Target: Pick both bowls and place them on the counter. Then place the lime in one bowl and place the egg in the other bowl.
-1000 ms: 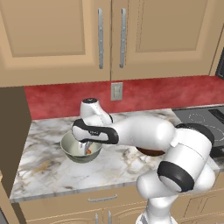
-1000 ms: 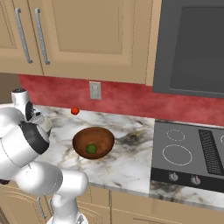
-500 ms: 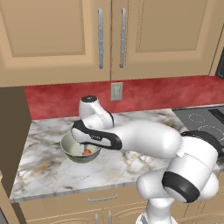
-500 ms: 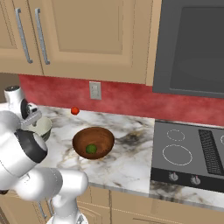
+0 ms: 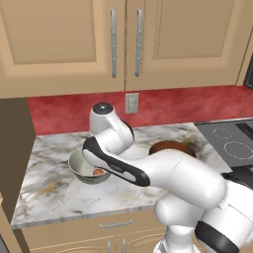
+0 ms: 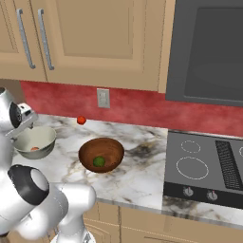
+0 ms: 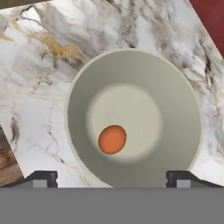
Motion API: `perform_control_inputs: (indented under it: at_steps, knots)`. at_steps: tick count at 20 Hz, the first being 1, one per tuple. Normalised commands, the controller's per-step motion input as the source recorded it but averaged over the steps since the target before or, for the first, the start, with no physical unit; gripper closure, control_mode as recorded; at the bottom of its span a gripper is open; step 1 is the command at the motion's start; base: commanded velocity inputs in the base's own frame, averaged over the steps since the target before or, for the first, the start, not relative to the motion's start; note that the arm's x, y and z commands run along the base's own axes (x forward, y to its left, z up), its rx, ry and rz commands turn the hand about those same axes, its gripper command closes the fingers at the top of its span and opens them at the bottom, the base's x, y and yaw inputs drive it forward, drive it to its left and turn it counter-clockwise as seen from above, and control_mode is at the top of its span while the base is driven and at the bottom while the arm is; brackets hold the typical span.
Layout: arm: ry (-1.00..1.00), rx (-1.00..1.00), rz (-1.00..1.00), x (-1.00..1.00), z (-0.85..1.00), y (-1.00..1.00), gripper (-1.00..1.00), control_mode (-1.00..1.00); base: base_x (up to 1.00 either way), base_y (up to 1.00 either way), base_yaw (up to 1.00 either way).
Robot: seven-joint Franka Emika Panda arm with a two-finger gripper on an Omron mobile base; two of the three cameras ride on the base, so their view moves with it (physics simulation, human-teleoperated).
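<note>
My jaws stand wide apart above the glossy pale grey-green bowl, where the small orange-brown egg lies.

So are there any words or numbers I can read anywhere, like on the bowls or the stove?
None: no words, numbers or brand marks can be read.
The pale bowl and the egg in it are plain.
The wooden bowl is plain.
The stove knobs are too small to show any marks.

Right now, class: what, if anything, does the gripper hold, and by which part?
Nothing. The gripper is open above the pale bowl; the egg lies free inside.
</note>
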Motion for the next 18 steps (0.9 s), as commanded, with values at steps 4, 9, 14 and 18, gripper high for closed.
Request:
perform_control_inputs:
  at_steps: [4,9,14,18]
  knots:
    - [-0.12,0.00,-0.04,-0.36,0.44,0.00,-1.00,-1.00,0.00,0.00,0.00]
    - [-0.11,0.00,-0.05,-0.51,0.18,-0.11,-1.00,-1.00,0.00,0.00,0.00]
    - [-0.08,0.00,-0.05,-0.60,0.00,-0.22,-1.00,-1.00,0.00,0.00,0.00]
    - [-0.08,0.00,-0.06,-0.58,0.00,-0.33,-1.00,-1.00,0.00,0.00,0.00]
